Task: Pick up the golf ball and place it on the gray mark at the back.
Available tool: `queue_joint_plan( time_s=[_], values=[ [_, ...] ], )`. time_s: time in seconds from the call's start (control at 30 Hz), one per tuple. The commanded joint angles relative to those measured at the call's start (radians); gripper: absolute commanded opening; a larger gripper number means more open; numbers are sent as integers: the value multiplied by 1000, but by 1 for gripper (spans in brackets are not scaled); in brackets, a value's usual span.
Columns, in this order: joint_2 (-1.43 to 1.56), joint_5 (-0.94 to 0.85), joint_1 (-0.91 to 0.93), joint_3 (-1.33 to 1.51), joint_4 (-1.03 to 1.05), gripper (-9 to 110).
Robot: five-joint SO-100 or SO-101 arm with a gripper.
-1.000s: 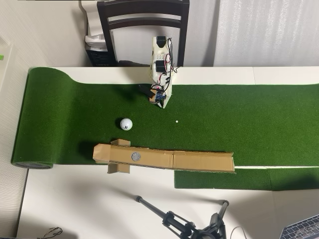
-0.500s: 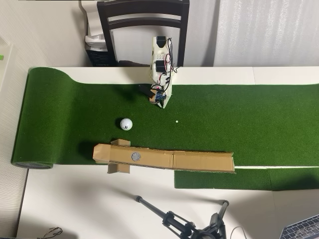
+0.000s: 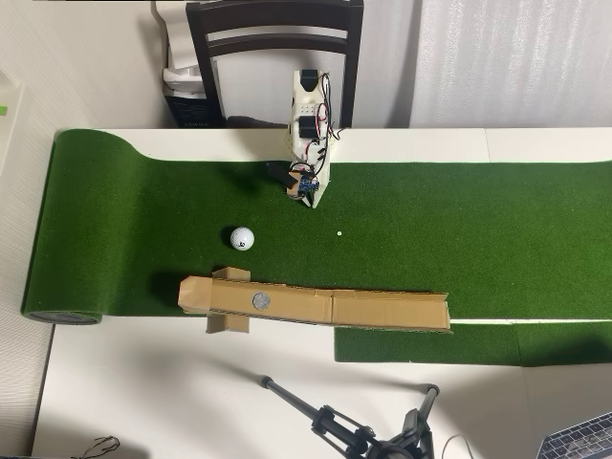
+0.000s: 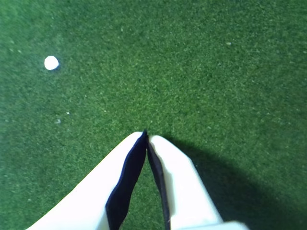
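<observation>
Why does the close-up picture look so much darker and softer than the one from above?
Wrist view: dim, slightly blurred turf, the closed gripper casting a dark shadow to its right. Overhead view: bright, even, sharp; the golf ball has only a small shadow.

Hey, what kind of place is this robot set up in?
Probably a room at home, not a lab: a dark wooden chair stands behind a white table, a green putting mat lies across it, and a camera tripod lies in front.
</observation>
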Motion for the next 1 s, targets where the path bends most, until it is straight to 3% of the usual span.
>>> queue_joint_plan(
  time_s=[0.0, 0.97],
  values=[
    [106, -2, -11, 81, -6, 0],
    [106, 5, -6, 81, -6, 2]
  ],
)
